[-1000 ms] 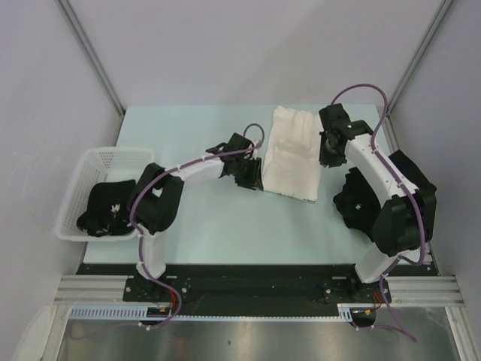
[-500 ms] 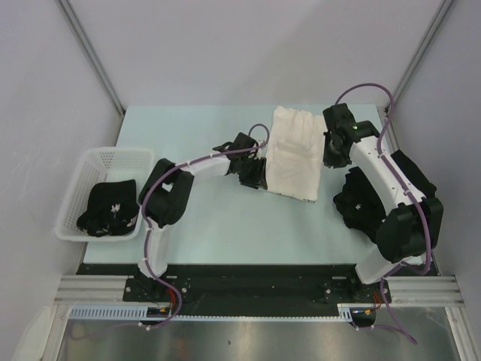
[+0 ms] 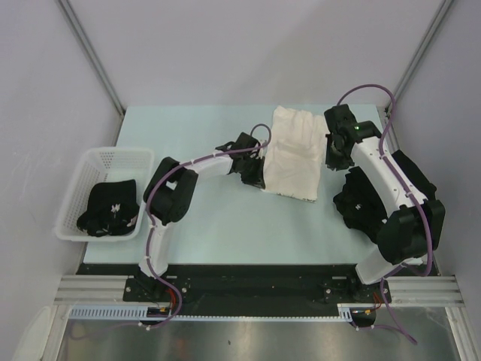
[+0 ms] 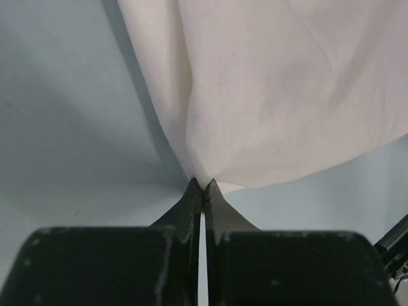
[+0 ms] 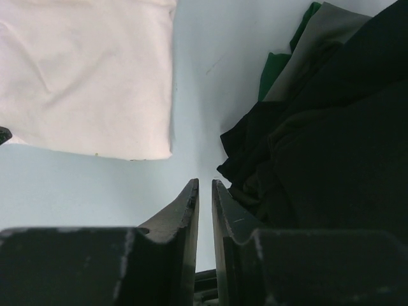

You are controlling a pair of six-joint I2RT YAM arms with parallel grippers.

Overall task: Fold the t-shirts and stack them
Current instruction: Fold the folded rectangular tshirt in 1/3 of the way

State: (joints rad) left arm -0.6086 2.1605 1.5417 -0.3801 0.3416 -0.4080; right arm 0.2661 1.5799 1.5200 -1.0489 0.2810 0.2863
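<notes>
Cream-white t-shirt [image 3: 294, 150]: lies folded into a long panel on the tabletop [image 3: 210, 226], right of centre, between the two hands, with no print showing on its upper face. Its long axis runs from the far edge toward the arms, the near end leaning slightly left. Left hand [image 3: 258, 179]: pressed together on the panel's near left edge, and the cloth puckers into the fingertips [image 4: 194, 189]. I judge this pinch is meant to lift or draw that side over for a further fold. Right hand [image 3: 330, 161]: just beside the panel's right edge, fingers almost together with a thin slit between, gripping nothing. It seems to be waiting there to take the opposite side. Black t-shirts [image 3: 359, 201]: a loose heap at the right, under the right arm, not yet folded by the look of it. White mesh basket [image 3: 96, 156]: at the left edge, holding another black t-shirt [image 3: 111, 207] with a white mark.
</notes>
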